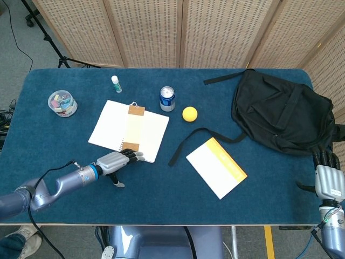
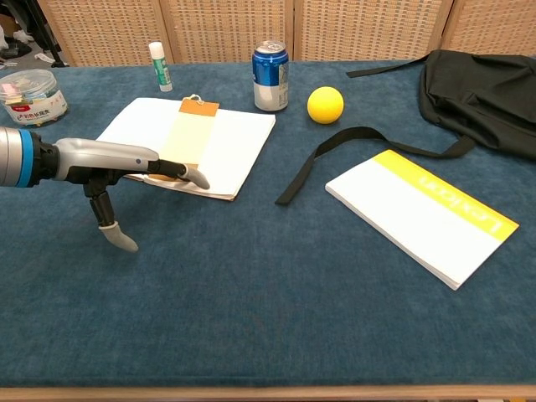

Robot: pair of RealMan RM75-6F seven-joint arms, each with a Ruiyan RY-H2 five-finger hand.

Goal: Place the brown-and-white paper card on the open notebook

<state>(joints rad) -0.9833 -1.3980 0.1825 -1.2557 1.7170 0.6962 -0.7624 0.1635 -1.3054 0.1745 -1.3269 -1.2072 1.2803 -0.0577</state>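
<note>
The left hand lies flat, fingers extended over the brown-and-white paper card on the open white spiral notebook, holding nothing; only the head view shows the right hand, fingers extended and empty, at lower right.

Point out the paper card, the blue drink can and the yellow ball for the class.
paper card [image 2: 186, 139]: chest view, on its pale middle band.
blue drink can [image 2: 271, 77]: chest view, on its side wall.
yellow ball [image 1: 190, 114]: head view, on its centre.
</note>
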